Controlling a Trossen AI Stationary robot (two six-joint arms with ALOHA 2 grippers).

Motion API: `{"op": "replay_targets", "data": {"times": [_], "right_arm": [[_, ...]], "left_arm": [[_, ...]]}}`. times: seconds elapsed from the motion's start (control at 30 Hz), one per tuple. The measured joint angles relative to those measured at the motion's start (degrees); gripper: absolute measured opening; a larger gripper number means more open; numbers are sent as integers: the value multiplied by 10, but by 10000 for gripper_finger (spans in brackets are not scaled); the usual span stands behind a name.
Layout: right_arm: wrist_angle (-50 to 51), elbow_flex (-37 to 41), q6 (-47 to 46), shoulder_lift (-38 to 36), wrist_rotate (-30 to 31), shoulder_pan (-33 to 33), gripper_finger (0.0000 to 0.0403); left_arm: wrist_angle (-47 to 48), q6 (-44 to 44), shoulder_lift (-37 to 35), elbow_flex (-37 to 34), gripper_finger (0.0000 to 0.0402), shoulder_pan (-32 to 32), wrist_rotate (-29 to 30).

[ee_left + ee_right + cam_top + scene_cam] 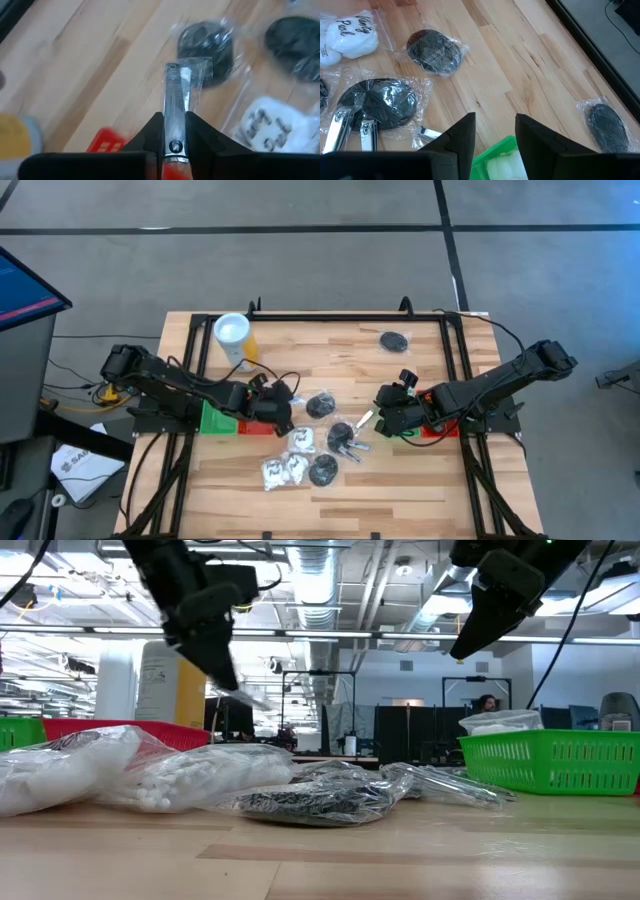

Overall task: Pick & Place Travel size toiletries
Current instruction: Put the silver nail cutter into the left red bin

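My left gripper (175, 117) is clenching a bagged silvery nail clipper (176, 90), lifted off the worktop (420, 490) and sticking straight out ahead of my jaws; a red tray (102, 141) is showing just beneath them, so I'm judging this as the carry step, with the drop into that tray coming next. My right gripper (495, 131) is hovering released and empty over a green tray (497, 152), more toiletries lying ahead of it: a black disc (434, 51), a further disc (606, 126), paired clippers (350, 129).
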State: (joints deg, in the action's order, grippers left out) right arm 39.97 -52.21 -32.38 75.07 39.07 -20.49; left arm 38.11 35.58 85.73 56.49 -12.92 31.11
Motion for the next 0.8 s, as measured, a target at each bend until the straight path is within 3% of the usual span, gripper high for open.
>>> {"op": "replay_targets", "data": {"times": [0.63,0.8], "right_arm": [[3,0,0,0,0,0,128],[3,0,0,0,0,0,128]], "left_arm": [[228,216,-7,0,49,-39,15],[232,244,-12,-25,49,-44,13]]}}
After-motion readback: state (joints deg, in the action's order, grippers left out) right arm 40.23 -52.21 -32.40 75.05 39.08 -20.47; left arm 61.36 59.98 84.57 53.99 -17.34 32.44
